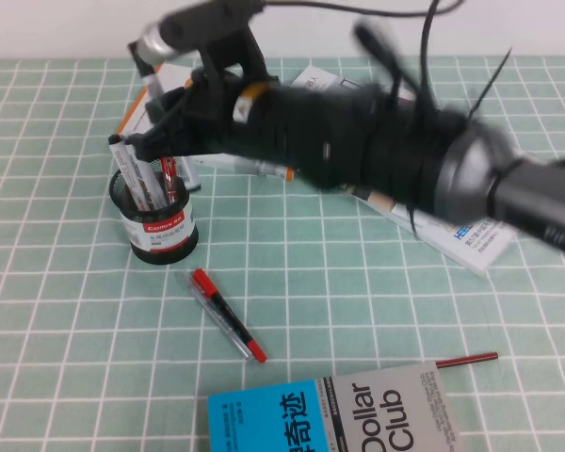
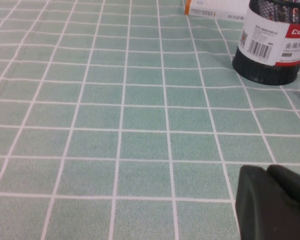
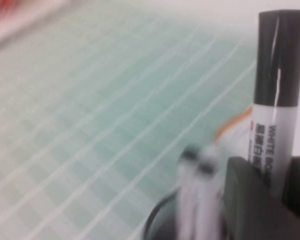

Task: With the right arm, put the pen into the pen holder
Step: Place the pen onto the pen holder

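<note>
My right gripper point(image 1: 155, 132) hangs just above the pen holder point(image 1: 154, 218), fingers point(image 3: 247, 200) pinching the pen point(image 3: 276, 95) — its black cap stands clear above them in the right wrist view, and the white barrel reads "WHITE BO…" before the finger hides the rest. In the high view the pen point(image 1: 149, 68) tilts up and back over the holder's rim, not yet inside. The holder already carries other markers point(image 1: 132, 174) and a red-capped one, so the mouth is crowded; its band shows red with white print "Comix", and a barcode point(image 2: 260, 47) faces my left wrist camera. My left gripper point(image 2: 272, 200) sits low over bare green-checked tabletop point(image 2: 115, 125) well apart from the holder; its fingers are shut. Open room lies to the holder's left and front. Near its foot lies a black pen with red ends beside a clear one; further front, a thin dark-red stick pen point(image 1: 467, 360) beside a book point(image 1: 358, 419) reading "Dollar Club". More books point(image 1: 461, 235) lie under my right arm — behind the holder too
</note>
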